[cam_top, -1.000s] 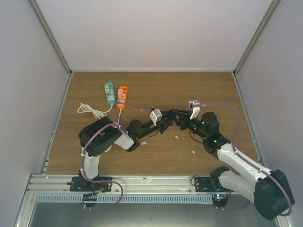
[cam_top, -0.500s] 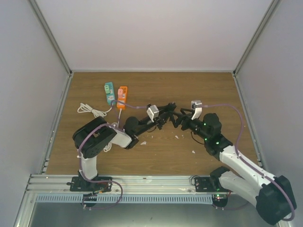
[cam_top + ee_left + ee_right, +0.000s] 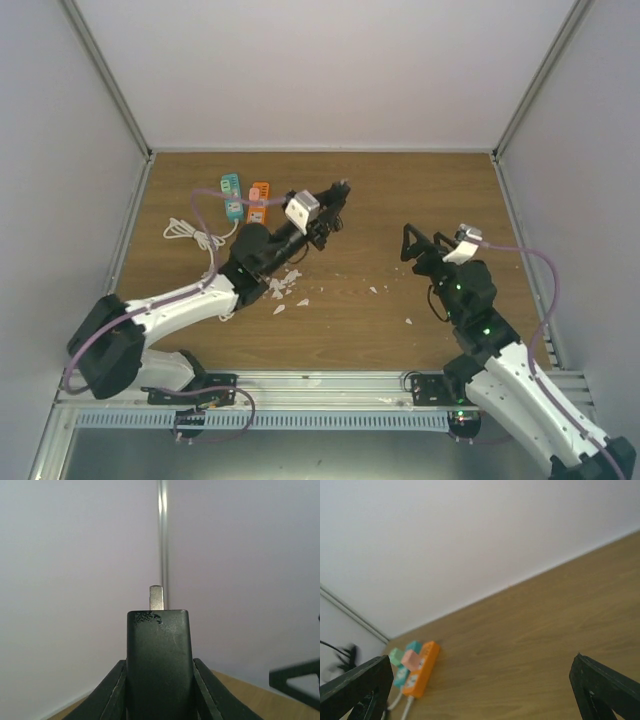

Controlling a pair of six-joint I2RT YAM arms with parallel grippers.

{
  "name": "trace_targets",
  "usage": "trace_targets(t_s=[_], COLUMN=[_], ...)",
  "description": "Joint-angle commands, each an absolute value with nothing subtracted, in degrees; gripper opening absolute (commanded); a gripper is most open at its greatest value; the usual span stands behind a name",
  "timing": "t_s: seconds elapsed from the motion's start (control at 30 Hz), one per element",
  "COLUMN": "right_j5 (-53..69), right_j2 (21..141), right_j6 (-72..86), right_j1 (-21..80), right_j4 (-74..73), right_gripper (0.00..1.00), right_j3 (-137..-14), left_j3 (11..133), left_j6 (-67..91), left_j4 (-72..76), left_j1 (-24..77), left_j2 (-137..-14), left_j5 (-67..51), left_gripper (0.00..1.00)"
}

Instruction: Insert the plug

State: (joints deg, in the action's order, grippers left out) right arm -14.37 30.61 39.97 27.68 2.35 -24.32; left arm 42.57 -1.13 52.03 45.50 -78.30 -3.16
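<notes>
Top external: wooden table (image 3: pixel 400 190), white walls (image 3: pixel 320 70) (crumbs (image 3: pixel 285 280) scattered); left claw (image 3: pixel 333 197) clamps plug (image 3: pixel 159 650), right claw (image 3: pixel 420 243) gaping, empty.

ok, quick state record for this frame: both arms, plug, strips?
left gripper: jaws closed on black plug, prong facing the wall
right gripper: jaws wide open, empty, right of centre
orange power strip: flat on table, far left
teal power strip: alongside the orange one, on its left
white cable: coiled near the strips
plug inserted: no, not in either strip
</notes>
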Motion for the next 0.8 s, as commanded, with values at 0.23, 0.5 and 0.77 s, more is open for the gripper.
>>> trace_targets(t_s=[0.23, 0.5, 0.77], right_j5=[23.6, 40.0, 42.3], right_j2=[49.0, 59.0, 68.2], right_j6=[33.2, 28.2, 27.7], right_j1=[28.1, 38.7, 43.0], right_j4=[19.5, 22.9, 27.3], right_gripper=[1.00, 1.00, 1.00], right_j3=[-25.2, -31.9, -33.2], left_j3=[43.1, 29.5, 20.9], left_j6=[-0.6, -5.2, -4.8], left_j4=[15.6, 21.1, 30.1], left_j1=[44.2, 44.2, 44.9], left_j2=[-57.5, -46.1, -44.4], left_j5=[1.4, 4.1, 0.4], left_gripper=[0.00, 0.00, 0.00])
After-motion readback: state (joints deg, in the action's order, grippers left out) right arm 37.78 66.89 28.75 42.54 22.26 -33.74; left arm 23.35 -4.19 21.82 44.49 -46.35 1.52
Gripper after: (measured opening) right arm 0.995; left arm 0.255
